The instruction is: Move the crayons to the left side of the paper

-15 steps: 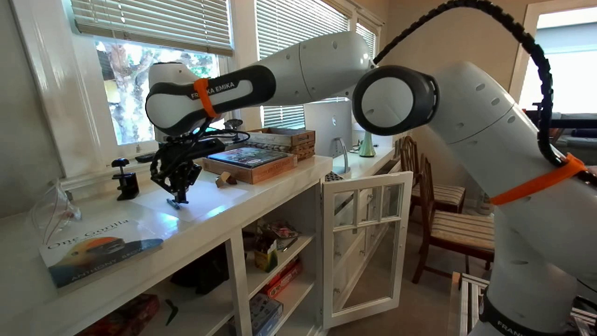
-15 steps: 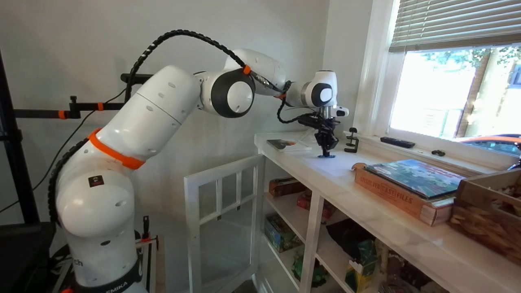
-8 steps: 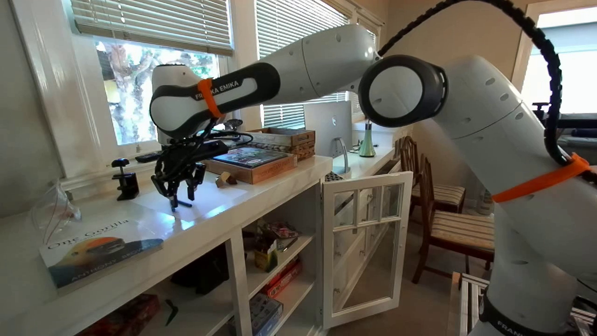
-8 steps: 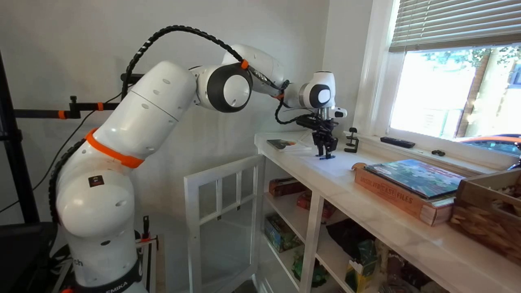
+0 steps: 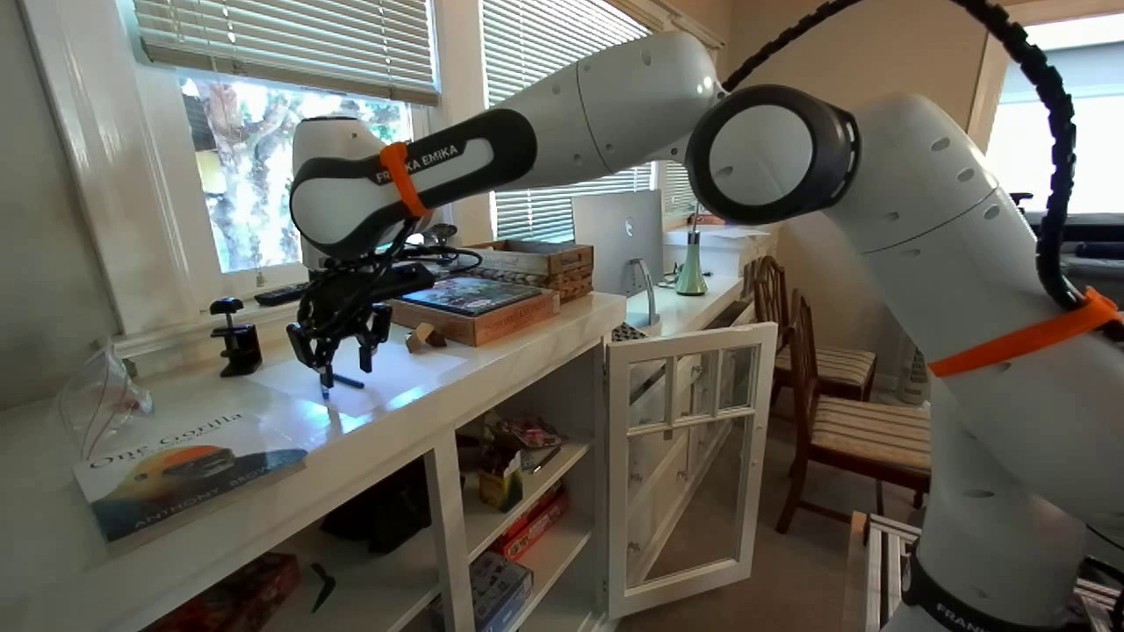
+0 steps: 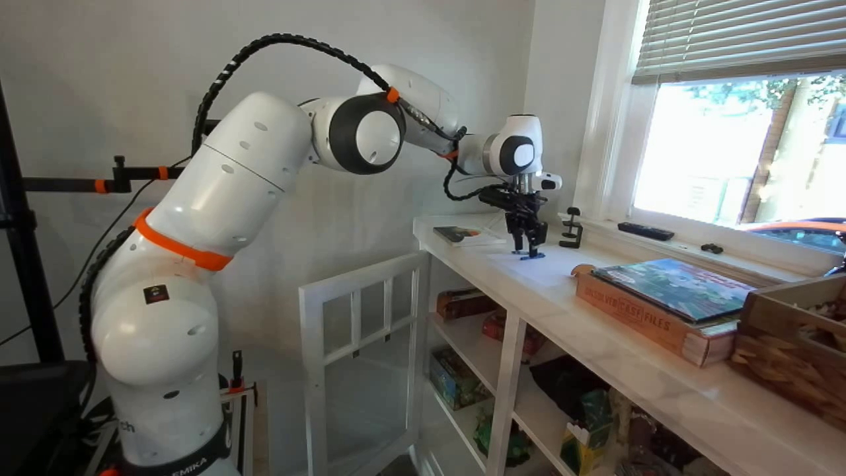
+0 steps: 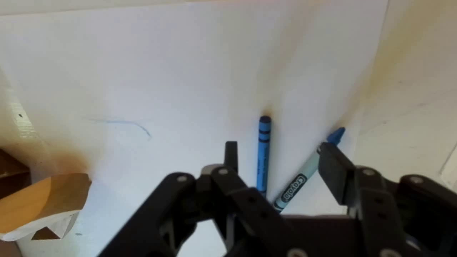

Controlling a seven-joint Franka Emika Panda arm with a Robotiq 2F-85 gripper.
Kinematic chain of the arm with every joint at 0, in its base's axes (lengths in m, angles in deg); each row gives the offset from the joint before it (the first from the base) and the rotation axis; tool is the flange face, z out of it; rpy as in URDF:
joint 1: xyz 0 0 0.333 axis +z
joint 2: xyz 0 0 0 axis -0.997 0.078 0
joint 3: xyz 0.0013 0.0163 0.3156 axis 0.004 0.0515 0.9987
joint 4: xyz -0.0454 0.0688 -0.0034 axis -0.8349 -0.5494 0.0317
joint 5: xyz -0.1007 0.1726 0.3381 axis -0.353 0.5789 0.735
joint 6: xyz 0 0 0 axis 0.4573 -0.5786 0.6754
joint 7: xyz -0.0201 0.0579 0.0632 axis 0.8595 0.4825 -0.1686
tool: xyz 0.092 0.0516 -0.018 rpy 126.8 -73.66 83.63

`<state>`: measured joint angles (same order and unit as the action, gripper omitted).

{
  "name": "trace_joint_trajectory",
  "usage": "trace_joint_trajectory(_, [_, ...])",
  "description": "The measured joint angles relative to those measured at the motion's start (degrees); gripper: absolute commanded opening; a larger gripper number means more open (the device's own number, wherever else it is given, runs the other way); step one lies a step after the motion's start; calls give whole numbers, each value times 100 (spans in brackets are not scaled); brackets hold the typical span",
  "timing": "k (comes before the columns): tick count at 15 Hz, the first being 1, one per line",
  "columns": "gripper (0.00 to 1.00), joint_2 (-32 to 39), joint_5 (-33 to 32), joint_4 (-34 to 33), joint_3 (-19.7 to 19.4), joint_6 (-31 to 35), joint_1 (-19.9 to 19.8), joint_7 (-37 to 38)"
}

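Note:
Two crayons lie on the white paper. In the wrist view a blue crayon points straight up the picture, and a pale blue-green crayon with a blue tip slants beside it. My gripper is open above them, its fingertips well apart. The blue crayon shows in the gap. One finger covers part of the pale crayon near its tip; I cannot tell whether they touch. The crayons' lower ends are hidden by the gripper. In both exterior views the gripper stands low over the paper, a dark blue crayon under it.
A black clamp stands near the window side of the counter. A book and a clear plastic bag lie beyond the paper. A small brown cardboard piece and a game box border its opposite side.
The jaws, together over the crayons a second ago, have spread apart. The upper arm has drawn back a little, and the gripper has shifted slightly. The crayons stay on the paper.

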<state>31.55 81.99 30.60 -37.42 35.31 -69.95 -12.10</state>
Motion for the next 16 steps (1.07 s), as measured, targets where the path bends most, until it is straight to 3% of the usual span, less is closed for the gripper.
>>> trace_joint_trajectory(7, [55, -197, -7, 189, 0, 110, 0, 119])
trace_joint_trajectory(9, [85, -244, -15, 227, -2, 110, -1, 160])
trace_joint_trajectory(11, [98, -329, -19, 303, -5, 103, -4, 219])
trace_joint_trajectory(16, [100, -718, -14, 606, 9, -270, -7, 232])
